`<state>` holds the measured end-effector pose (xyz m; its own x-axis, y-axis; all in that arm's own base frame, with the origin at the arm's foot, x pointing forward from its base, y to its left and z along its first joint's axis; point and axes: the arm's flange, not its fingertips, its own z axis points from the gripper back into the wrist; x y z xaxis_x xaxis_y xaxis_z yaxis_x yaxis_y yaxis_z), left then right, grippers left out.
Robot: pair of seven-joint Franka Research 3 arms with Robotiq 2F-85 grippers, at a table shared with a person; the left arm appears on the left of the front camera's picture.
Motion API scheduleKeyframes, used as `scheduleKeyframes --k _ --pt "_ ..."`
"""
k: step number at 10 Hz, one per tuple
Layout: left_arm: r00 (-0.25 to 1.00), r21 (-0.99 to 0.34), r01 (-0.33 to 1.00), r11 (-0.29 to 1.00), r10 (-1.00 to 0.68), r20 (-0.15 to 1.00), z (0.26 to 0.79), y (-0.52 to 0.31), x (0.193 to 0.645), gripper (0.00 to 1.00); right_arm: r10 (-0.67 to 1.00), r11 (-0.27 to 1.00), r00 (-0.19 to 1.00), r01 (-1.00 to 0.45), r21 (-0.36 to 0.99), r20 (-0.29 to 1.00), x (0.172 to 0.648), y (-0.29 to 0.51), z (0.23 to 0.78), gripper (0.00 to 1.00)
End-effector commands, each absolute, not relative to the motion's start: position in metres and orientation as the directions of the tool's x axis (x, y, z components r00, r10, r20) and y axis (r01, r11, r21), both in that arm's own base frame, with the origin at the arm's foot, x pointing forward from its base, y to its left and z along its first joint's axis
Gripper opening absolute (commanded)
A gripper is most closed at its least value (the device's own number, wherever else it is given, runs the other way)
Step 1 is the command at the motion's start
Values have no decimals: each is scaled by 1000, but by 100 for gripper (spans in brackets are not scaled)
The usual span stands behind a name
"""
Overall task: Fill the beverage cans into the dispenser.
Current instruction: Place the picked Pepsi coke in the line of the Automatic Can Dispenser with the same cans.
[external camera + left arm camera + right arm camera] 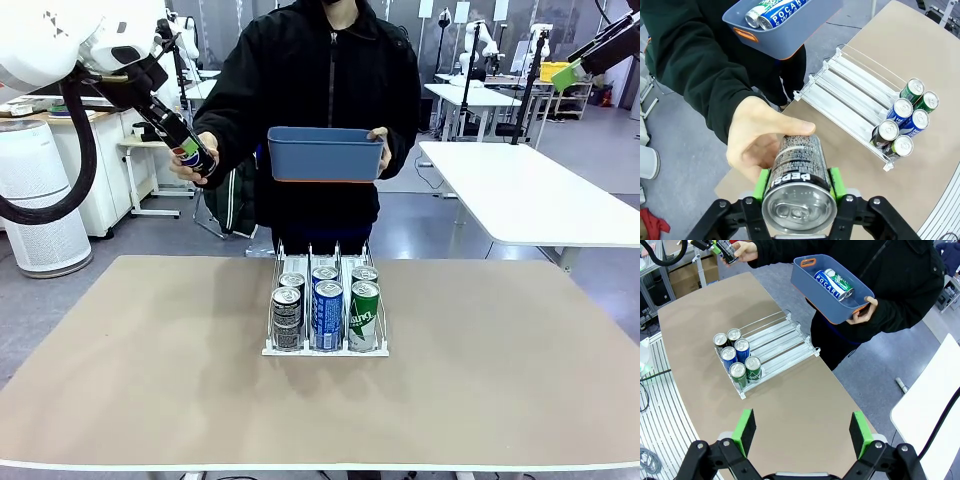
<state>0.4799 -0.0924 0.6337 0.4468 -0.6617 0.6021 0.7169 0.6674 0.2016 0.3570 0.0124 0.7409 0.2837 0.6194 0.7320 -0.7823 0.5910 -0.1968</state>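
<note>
My left gripper [799, 184] is shut on a dark Pepsi can [799, 167], its green pads [761, 184] pressed to both sides. A person's hand [757, 142] still wraps the can's far end; in the front view this meeting is high at the far left [192, 157]. The person's other hand holds a blue bin [325, 155] with a blue can [828, 281] and a green can [842, 286] in it. The dispenser [300, 262] stands mid-table, several beverage cans [327, 305] at the front of its three lanes. My right gripper [802, 432] is open, high above the table's right side.
The tan table [500, 380] has wide bare room around the dispenser. The back halves of the dispenser's lanes [850, 92] hold nothing. A white table [530, 190] stands behind at the right, and a white floor unit [40, 200] at the left.
</note>
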Motion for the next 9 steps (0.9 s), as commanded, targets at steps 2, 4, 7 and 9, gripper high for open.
scheduleKeyframes --k 2,4,7,9 --pt "447 202 715 670 -660 604 633 -90 480 43 619 592 284 -782 -196 732 357 13 741 100" --pt "447 202 715 670 -660 604 633 -90 480 43 619 592 284 -782 -196 732 357 13 741 100" --pt "447 202 715 670 -660 604 633 -90 480 43 619 592 284 -782 -196 732 357 13 741 100" --pt "447 202 715 670 -660 604 633 -90 480 43 619 592 284 -782 -196 732 357 13 741 100"
